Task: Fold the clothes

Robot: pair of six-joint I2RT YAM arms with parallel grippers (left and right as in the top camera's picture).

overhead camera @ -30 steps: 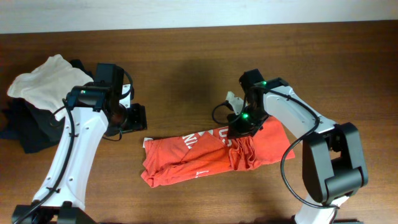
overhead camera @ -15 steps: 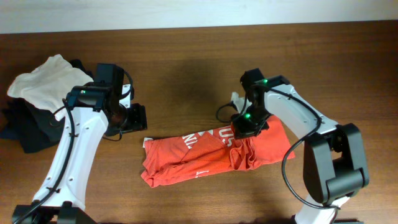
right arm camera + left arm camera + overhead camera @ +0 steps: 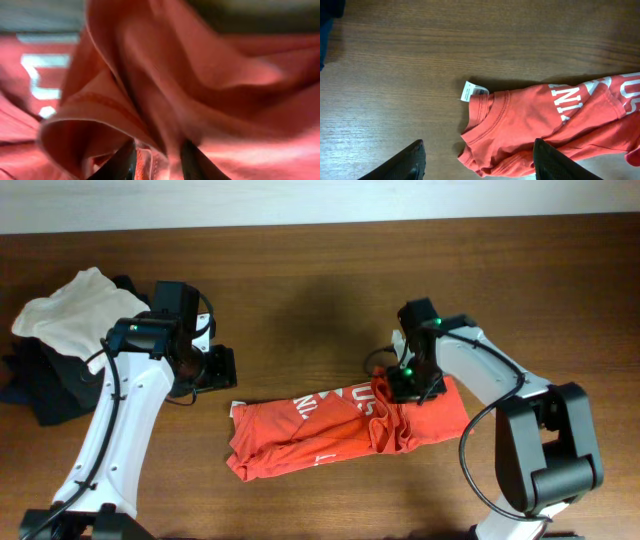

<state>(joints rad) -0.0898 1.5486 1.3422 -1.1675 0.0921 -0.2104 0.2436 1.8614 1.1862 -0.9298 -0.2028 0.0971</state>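
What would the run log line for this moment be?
left claw: open, off the T-shirt | right claw: part open at a T-shirt fold | T-shirt: crumpled on table

L gripper (image 3: pixel 479 152) hovering, jaws wide apart, R gripper (image 3: pixel 157 156) low, jaws opening at T-shirt (image 3: pixel 300 438)

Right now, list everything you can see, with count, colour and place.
T-shirt: one, orange-red with white lettering, crumpled across the table's middle.
neck label: one, white, at the T-shirt's collar.
white garment: one, cream-white, atop the dark pile, table's left end.
dark garments: count unclear, black or navy, under the white garment.
table: one, brown wood, beneath everything.
left gripper: one, black, open, near the T-shirt's collar end, not touching.
right gripper: one, black, part open at a bunched fold at the T-shirt's other end.
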